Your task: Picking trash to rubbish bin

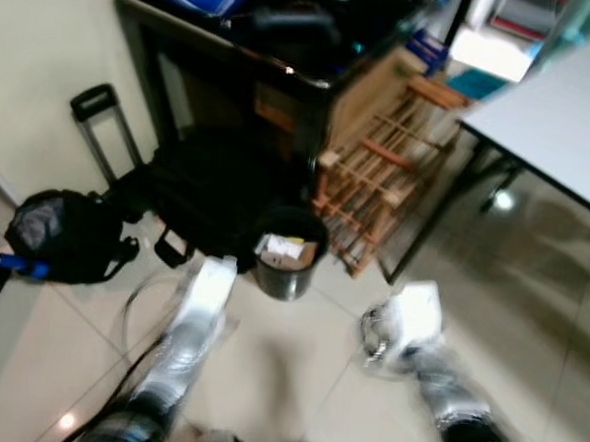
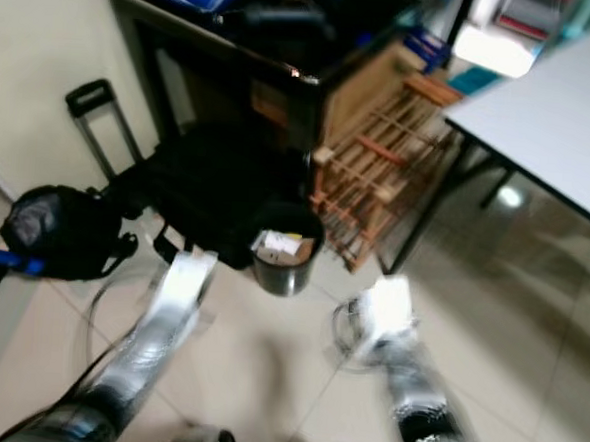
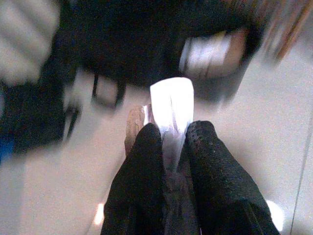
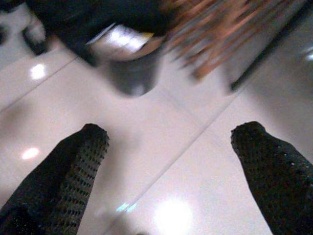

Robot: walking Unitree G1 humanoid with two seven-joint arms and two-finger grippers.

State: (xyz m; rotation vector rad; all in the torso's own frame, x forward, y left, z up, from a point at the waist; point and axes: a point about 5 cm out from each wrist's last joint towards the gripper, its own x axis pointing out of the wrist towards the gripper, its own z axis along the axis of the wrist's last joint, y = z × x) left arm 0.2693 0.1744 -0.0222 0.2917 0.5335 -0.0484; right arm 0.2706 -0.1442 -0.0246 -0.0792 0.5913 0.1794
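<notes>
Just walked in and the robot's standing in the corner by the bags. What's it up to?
It is carrying trash to the small dark rubbish bin, which stands on the tiled floor before it, next to a black bag and a wooden rack. The left gripper is shut on a piece of white trash, held short of the bin. The right gripper hangs open over the floor, holding nothing. The bin already has some paper in it. The views are blurred.
</notes>
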